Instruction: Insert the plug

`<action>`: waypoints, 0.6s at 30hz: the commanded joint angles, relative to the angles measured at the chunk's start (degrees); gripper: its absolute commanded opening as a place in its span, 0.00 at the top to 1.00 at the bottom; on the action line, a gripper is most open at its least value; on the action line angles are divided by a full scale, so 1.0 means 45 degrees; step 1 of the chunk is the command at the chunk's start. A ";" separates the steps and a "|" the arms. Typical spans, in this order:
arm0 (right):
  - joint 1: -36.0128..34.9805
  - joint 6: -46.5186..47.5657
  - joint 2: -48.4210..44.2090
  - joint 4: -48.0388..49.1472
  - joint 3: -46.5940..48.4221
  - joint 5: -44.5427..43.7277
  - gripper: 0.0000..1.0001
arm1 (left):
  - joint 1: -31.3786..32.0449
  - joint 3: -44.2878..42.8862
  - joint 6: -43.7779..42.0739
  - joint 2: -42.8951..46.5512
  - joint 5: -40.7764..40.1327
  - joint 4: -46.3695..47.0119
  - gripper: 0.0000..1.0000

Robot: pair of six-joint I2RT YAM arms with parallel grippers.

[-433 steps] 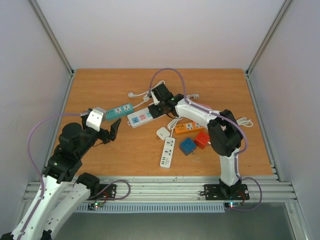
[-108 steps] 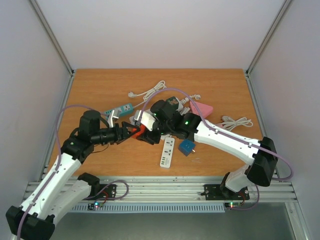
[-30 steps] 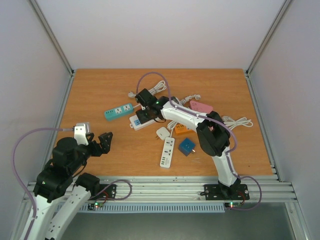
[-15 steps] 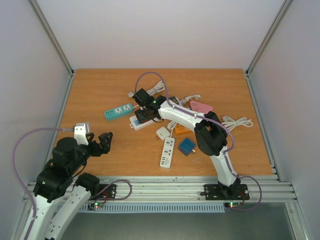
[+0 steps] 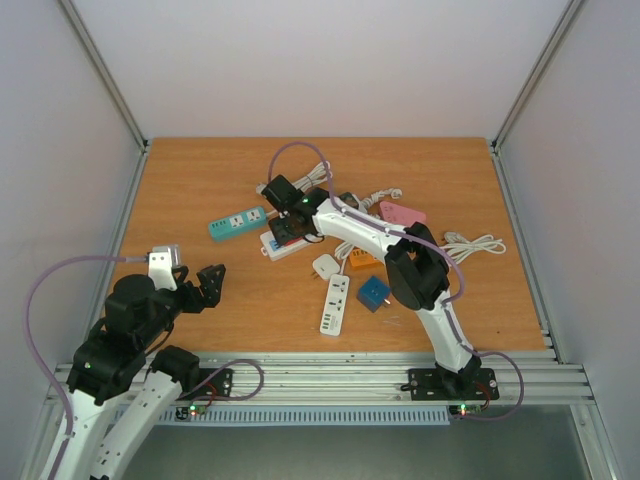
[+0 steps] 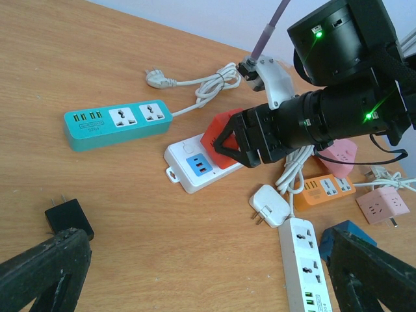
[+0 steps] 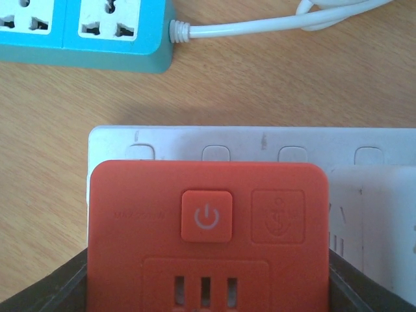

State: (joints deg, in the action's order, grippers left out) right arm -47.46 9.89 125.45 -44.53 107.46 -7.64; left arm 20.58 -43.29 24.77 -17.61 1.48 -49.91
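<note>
The red plug (image 7: 207,214) was gripped by the right tool (image 6: 224,136) over the white strip (image 7: 195,140) (nearer the desk's (image 5: 200,170) far edge); the left tool (image 5: 208,285) was spread wide.

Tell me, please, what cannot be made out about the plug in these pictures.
- Pins of the red square adapter: right wrist view, hidden beneath its own body, so seating in the white power strip is unclear.
- Socket beneath it: top view, covered by the right hand.
- Adapter's lower edge: right wrist view, cut off by the bottom edge.
</note>
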 commanded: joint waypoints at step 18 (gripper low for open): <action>-0.0039 0.0325 0.1093 -0.1654 -0.0256 0.0665 0.70 | -0.0051 0.0142 -0.0271 0.0126 0.0004 0.0720 0.01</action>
State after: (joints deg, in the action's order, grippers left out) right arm -47.57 9.54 127.57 -47.07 109.54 -8.38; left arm 20.58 -43.27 24.75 -17.61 1.48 -49.89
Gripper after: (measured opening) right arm 0.640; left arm 0.994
